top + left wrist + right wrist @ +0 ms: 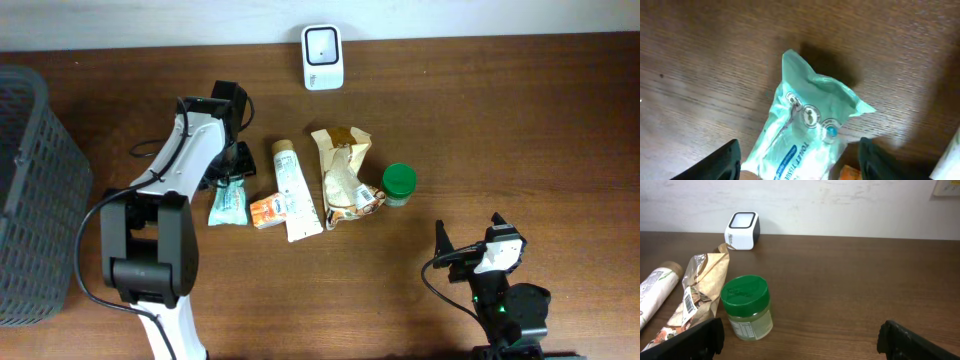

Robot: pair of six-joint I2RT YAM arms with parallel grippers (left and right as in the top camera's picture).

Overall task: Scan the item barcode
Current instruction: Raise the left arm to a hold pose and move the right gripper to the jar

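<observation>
Under the left hand (800,165), the green tissue packet (805,130) lay on the surface (700,60) between its parted fingers (722,162), beside an orange pouch (268,210); the right hand (800,340) stood wide open, empty.

The scanner (322,56) stood at twelve o'clock on the table (520,120), the basket (35,190) at nine. Across the middle, running from nine toward three, lay the tissue pack (228,203), small packet (268,211), tube (293,190), bag (345,178) and jar (398,184).

Overhead looks straight down (right wrist shares its scanner (323,57)).
</observation>
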